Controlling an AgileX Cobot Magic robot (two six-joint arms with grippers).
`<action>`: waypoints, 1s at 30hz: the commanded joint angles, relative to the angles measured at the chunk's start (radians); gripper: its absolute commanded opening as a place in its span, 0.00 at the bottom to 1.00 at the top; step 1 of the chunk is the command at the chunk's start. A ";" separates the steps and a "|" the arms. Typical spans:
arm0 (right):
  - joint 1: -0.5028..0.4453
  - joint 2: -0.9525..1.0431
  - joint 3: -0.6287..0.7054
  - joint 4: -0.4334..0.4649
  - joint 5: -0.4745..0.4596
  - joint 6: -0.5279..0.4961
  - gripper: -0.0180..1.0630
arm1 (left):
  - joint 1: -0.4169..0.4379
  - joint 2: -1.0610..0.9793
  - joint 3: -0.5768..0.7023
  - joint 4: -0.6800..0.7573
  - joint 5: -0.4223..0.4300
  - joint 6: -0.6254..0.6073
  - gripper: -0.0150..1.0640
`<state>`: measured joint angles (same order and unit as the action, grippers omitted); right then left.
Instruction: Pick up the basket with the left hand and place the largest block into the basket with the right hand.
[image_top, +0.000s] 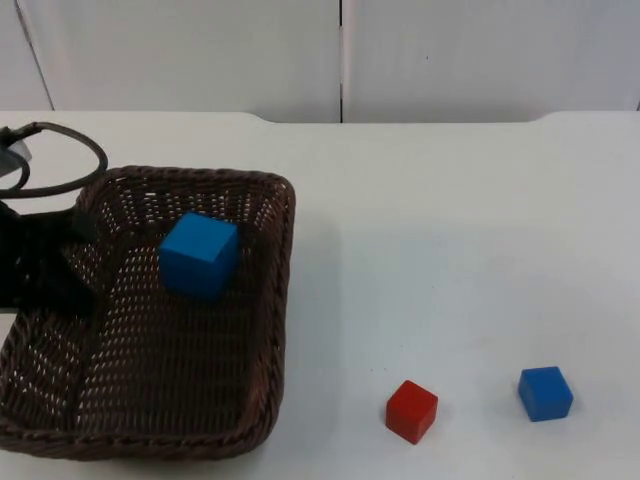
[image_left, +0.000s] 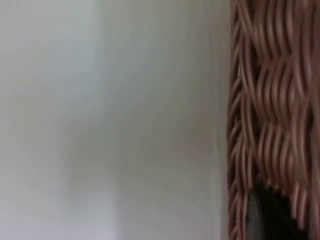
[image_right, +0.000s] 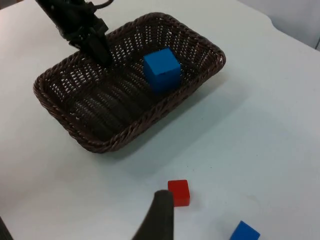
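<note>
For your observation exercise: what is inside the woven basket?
One large blue block lies inside the basket. The left gripper holds its left rim, covering some weave there.

I see the basket (image_top: 150, 400) at the left of the table (image_top: 450, 220), with the large block (image_top: 199, 256) inside it toward its far right corner, and the left gripper (image_top: 60, 262) at the basket's left rim, its fingertip against the wall in the left wrist view. To the right of the basket, near the table's front edge, two small blocks (image_top: 412, 410) (image_top: 545, 393) lie side by side but apart. From the right wrist, the right gripper's fingertip (image_right: 159, 220) stands just beside the small block nearer the basket (image_right: 179, 192).
</note>
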<state>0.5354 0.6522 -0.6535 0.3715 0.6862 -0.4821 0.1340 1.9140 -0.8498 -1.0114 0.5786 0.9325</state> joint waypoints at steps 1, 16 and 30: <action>-0.003 -0.006 0.005 -0.001 -0.003 0.005 0.74 | -0.005 0.011 -0.022 -0.025 0.017 0.005 0.01; -0.003 -0.006 0.005 -0.003 -0.003 0.011 0.74 | -0.019 0.100 -0.092 -0.009 0.099 0.039 0.50; -0.003 -0.006 0.005 -0.003 -0.005 -0.004 0.74 | -0.017 0.037 -0.092 0.079 0.058 -0.102 0.99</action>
<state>0.5354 0.6522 -0.6535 0.3696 0.6862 -0.4734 0.1206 1.9725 -0.9394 -0.9589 0.6478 0.8550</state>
